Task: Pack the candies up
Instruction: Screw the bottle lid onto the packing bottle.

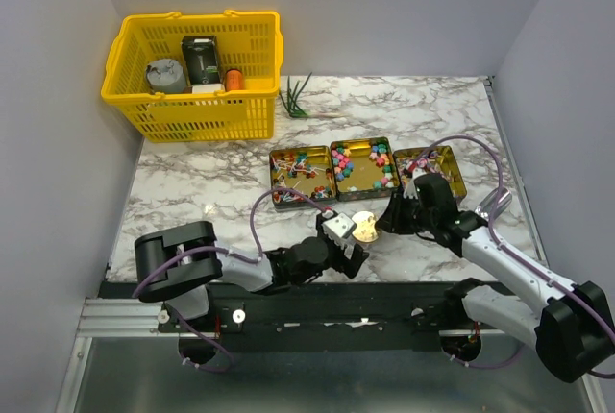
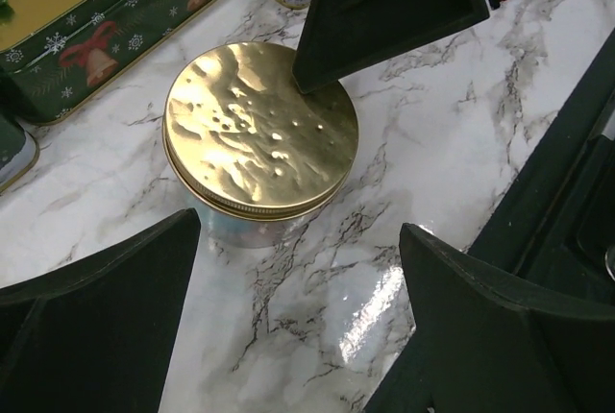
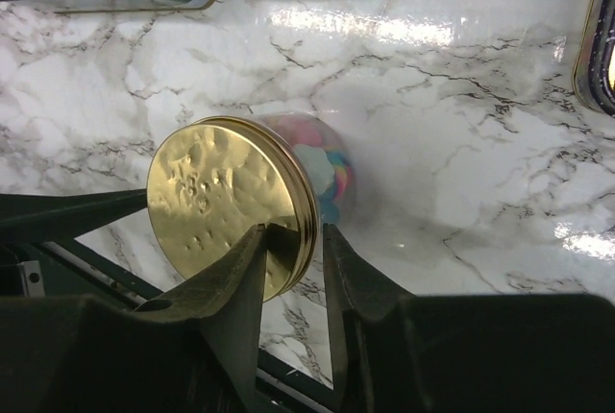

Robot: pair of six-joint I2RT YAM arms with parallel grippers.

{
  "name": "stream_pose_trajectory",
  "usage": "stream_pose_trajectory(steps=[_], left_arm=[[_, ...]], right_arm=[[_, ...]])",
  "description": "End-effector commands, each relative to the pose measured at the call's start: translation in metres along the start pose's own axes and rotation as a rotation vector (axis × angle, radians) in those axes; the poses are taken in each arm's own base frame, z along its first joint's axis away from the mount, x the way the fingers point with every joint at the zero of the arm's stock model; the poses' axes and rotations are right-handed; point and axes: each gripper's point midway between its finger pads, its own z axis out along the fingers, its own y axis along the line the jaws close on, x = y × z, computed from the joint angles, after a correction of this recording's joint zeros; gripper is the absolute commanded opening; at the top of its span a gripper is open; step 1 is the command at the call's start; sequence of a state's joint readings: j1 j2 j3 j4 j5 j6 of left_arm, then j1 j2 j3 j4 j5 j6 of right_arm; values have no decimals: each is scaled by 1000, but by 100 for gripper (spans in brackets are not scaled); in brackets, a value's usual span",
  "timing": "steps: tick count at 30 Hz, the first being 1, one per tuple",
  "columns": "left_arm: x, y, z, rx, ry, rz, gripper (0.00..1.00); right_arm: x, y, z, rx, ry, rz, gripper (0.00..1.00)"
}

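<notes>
Candies (image 1: 365, 165) of mixed colours lie in three square tins (image 1: 332, 171) at mid-table. More candies (image 3: 332, 171) show through the wall of a small clear jar (image 1: 363, 227) capped by a round gold lid (image 2: 259, 130). My left gripper (image 2: 300, 226) is open and low over the marble. The jar stands just beyond its fingertips, not between them. My right gripper (image 3: 293, 232) straddles the rim of the gold lid (image 3: 226, 206), with its jaws narrowed. One finger (image 2: 384, 10) lies on the lid's top and the other is beside the jar. A sliver of marble shows between the rim and that finger.
A yellow basket (image 1: 197, 19) with boxes and a can stands at the back left. A green sprig (image 1: 296, 101) lies beside it. A green tin wall (image 2: 106, 43) with bell prints runs just behind the jar. The table's front rail is just in front of both grippers.
</notes>
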State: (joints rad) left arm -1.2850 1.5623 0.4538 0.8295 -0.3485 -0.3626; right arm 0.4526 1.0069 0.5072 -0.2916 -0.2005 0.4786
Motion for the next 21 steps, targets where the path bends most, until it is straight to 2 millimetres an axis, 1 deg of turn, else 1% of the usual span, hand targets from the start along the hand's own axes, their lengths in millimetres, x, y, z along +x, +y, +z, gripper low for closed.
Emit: stream_pose_trajectory(steps=[1,2,3,4,5,6,7,9,10,11,12,13,15,16,21], left_arm=[[-16,5,13,-51,-105,17,98],[-14,6,14,-58,-104,18,97],[-17,6,15,-59,-123,13,97],[-12,8,16,-67,-121,17,97],[-13,10,16,-74,-130,19,97],[-16,10,17,-74,-150,15,97],[-14,10,18,-74,-147,15,97],[-17,10,21,-82,-163,20,98],[-13,11,23,-82,-157,27,97],[-16,10,26,-82,-165,29,96],[-16,9,27,-81,-169,35,95],[-11,9,30,-83,-158,45,90],[-13,8,33,-82,-163,48,83],[-9,8,35,-80,-155,56,77],[-5,7,39,-78,-146,72,76]], right_arm=[[22,-16,2,50,31,22,35],[21,-15,2,49,26,27,35],[23,-15,1,46,30,34,34],[23,-15,1,45,28,38,33],[24,-15,1,47,31,42,32],[25,-15,1,46,35,50,30],[26,-14,1,45,39,54,27],[29,-13,0,41,51,67,26],[29,-13,-1,43,53,72,24],[29,-13,-2,40,51,76,23],[30,-12,-2,38,53,84,23],[31,-12,-3,35,54,88,21],[34,-11,-5,30,59,100,18],[34,-10,-6,27,61,101,17],[37,-9,-7,21,71,121,16]])
